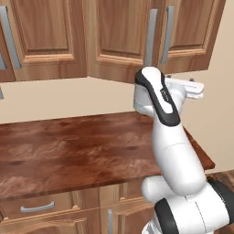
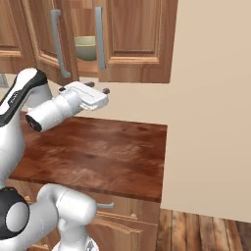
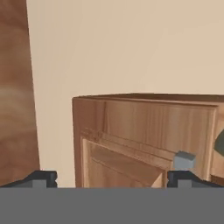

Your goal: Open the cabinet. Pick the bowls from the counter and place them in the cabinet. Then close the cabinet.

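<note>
The cabinet (image 1: 121,27) hangs above the counter (image 1: 68,146), and both its doors stand ajar, their grey bar handles (image 2: 99,39) close together. Through the gap between them, in the right base view, an olive bowl (image 2: 86,47) with a yellowish rim sits on the shelf inside. A dark sliver of a bowl (image 3: 220,142) shows at the right edge of the hand view. The second bowl is stacked with the first. My gripper (image 2: 97,87) hovers just below the door handles, open, with nothing between its fingers (image 3: 43,177). In the left base view the gripper (image 1: 180,78) sits under the doors' lower edge.
A neighbouring wall cabinet (image 1: 41,32) with its own handle is to the left. Drawer units (image 1: 36,208) run under the counter. The counter's right end (image 2: 164,162) meets a beige wall (image 2: 211,98), with wooden floor (image 2: 206,230) below.
</note>
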Controlling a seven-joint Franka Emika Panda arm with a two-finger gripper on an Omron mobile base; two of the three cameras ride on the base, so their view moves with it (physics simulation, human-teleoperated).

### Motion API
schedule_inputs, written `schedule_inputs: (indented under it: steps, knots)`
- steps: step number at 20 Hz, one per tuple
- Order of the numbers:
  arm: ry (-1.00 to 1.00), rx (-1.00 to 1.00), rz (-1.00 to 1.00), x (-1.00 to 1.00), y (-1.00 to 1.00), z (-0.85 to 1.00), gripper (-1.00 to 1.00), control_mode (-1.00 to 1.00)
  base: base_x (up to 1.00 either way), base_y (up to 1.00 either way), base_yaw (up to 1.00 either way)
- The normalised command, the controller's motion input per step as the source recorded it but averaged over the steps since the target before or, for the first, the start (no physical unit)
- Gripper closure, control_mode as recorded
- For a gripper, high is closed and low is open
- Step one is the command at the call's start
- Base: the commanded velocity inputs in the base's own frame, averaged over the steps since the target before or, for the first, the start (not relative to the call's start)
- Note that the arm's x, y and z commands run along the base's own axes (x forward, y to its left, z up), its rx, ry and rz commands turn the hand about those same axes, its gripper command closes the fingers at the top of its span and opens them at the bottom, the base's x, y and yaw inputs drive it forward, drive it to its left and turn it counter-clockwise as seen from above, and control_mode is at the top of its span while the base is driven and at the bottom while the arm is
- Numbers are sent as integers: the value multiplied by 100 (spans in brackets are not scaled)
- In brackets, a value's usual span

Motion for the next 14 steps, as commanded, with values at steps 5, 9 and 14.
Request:
schedule_inputs:
  steps: [5, 9, 14]
  knots:
    - [18, 0, -25, 100, 54, 75, -100, -100, 0, 0, 0]
    - [13, 0, -30, 99, 73, 49, -100, -100, 0, 0, 0]
    - [0, -2, -44, 80, 100, 17, -100, -100, 0, 0, 0]
